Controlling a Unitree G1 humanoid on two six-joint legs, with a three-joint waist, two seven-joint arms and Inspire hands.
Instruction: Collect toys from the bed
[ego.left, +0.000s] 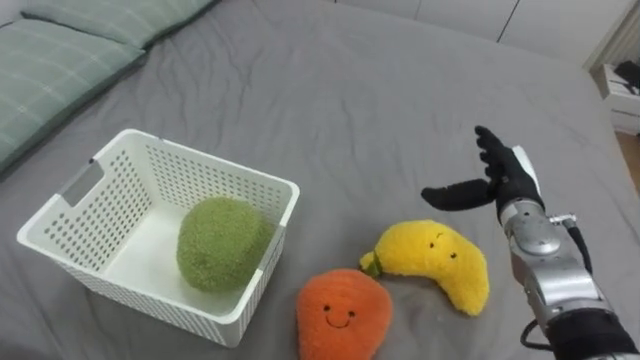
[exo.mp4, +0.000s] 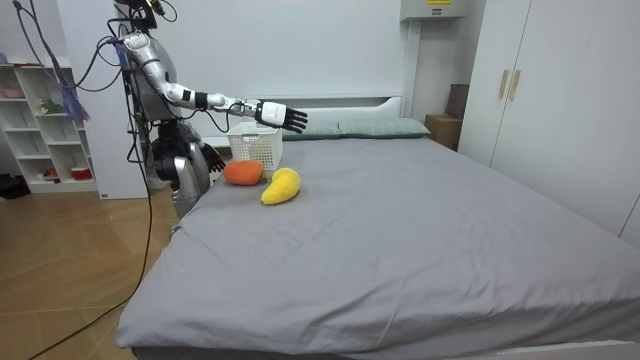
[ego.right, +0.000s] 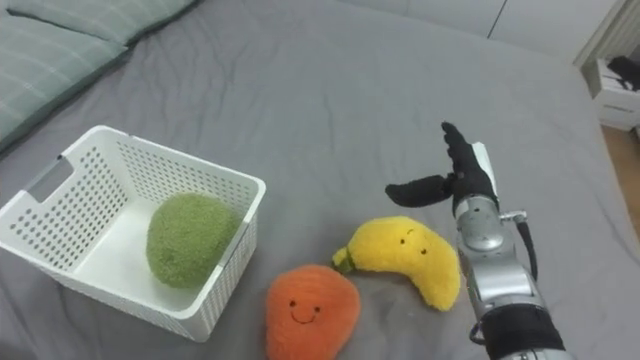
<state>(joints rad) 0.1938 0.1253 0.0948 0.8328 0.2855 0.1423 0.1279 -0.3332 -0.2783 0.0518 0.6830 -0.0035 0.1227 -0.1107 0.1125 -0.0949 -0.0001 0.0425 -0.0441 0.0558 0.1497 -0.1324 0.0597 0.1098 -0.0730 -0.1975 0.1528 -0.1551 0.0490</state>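
Note:
A white slotted basket (ego.left: 70, 245) sits on the grey bed at the left, with a fuzzy green plush ball (ego.left: 222, 243) inside it. To its right lie an orange plush with a smiling face (ego.left: 342, 315) and a yellow plush banana (ego.left: 438, 263), both on the bedspread. My right hand (ego.left: 492, 180) hovers open above and just beyond the banana, fingers spread and thumb pointing left, touching nothing. In the room view the right hand (exo.mp4: 279, 116) reaches out over the bed past the basket (exo.mp4: 254, 146), and my left hand (exo.mp4: 212, 158) hangs low by my side.
Green checked pillows (ego.left: 60, 60) lie at the head of the bed, far left. The grey bedspread (ego.left: 360, 110) stretches wide beyond the toys. A white cupboard (exo.mp4: 530, 90) stands at the room view's right, and shelves (exo.mp4: 45, 130) at its left behind me.

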